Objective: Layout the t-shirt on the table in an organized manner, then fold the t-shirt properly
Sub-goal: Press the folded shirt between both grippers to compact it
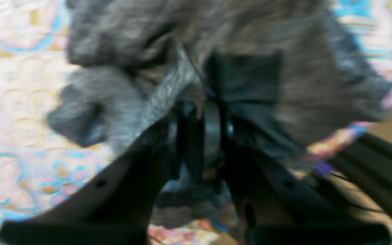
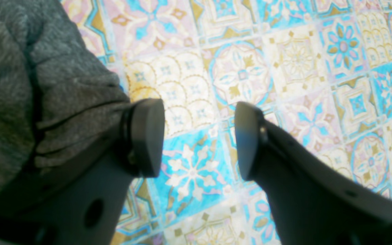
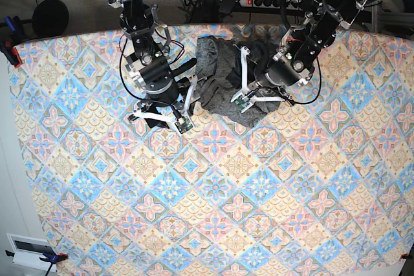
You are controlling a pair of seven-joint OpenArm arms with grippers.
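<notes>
Evenly and brightly lit from overhead in the base view, with only short, soft shadows under both arms and crisp focus across the table [image 3: 194, 224]; slight bowing along the far edge. Heavily smeared by blur in the left wrist view, the t-shirt [image 1: 216, 41] reduced to grey streaks and the pattern washed pale at left. Sharper in the right wrist view, though overexposed toward the upper right, with the nearest gripper fingers [image 2: 148, 136] soft and darkly silhouetted against glowing tiles.
</notes>
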